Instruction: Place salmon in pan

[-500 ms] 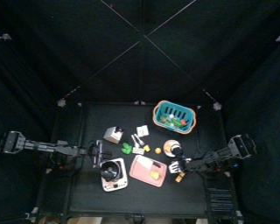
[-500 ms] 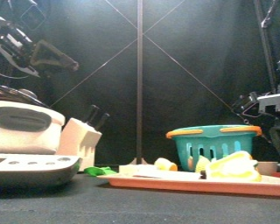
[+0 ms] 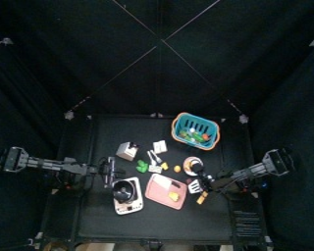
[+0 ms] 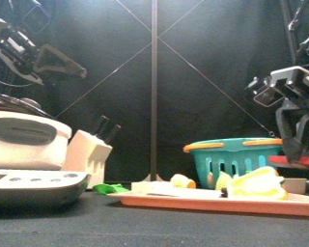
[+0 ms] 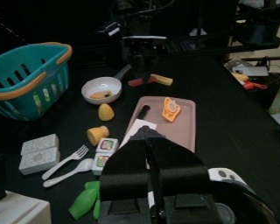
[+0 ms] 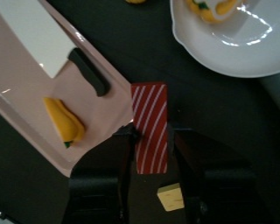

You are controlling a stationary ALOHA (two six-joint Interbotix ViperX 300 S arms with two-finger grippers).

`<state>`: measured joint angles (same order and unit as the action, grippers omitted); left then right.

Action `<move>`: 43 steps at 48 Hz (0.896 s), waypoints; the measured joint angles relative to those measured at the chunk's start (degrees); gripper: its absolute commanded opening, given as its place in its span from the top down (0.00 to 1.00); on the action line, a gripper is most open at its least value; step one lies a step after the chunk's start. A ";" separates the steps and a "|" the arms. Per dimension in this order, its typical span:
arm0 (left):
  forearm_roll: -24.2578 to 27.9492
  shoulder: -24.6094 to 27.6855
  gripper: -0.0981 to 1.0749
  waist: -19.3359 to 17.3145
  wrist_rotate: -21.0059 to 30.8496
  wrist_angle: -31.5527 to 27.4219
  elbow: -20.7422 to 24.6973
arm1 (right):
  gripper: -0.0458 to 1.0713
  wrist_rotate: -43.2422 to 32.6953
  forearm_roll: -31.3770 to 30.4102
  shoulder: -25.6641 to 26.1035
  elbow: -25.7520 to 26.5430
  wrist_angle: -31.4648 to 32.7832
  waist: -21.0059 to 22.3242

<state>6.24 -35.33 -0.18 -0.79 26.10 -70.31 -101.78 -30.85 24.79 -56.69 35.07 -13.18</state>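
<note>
The salmon (image 6: 150, 136), a small red-orange piece with pale stripes, is held above the black table just off the edge of the pink board (image 6: 25, 87). My right gripper (image 6: 152, 134) is lifting it, one jaw on each side of it. The salmon also shows in the left wrist view (image 5: 136, 82), below the right gripper (image 5: 143, 54). In the top view the right gripper (image 3: 200, 183) is at the board's right side. My left gripper (image 5: 149, 142) is shut and empty, resting left of the board (image 3: 169, 191). I can make out a pan in the left wrist view.
The board carries a knife (image 6: 60, 48) and a yellow-orange bit (image 6: 63, 121). A white pan (image 6: 230, 31) and a yellow cube (image 6: 170, 198) lie close to the salmon. A teal basket (image 3: 195, 127) stands at the back. A white cooker (image 4: 28, 145) is at the front left.
In the front view my right arm has swung in from the right edge toward the middle. The left arm has not moved.
</note>
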 measured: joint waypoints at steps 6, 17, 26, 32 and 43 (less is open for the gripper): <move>0.09 0.00 0.71 0.00 0.00 0.00 0.00 | 0.41 -0.35 -2.90 4.75 -3.16 2.37 5.63; 0.09 0.00 0.71 0.00 0.00 0.00 -0.09 | 0.41 -0.62 -6.42 9.49 -7.82 0.26 16.52; 0.09 0.00 0.71 -0.09 0.09 0.00 -0.26 | 0.41 -0.62 -8.88 8.00 -9.14 -5.71 21.80; 0.00 0.00 0.71 0.00 0.09 0.00 -0.26 | 0.40 -0.53 -9.23 5.98 -9.32 -8.35 23.91; 0.00 0.00 0.71 0.00 0.00 0.00 -0.44 | 0.39 -0.53 -10.37 1.41 -9.32 -9.05 24.70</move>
<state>6.24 -35.33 -0.18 -0.79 26.10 -70.75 -102.30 -41.22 26.19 -66.01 26.02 11.51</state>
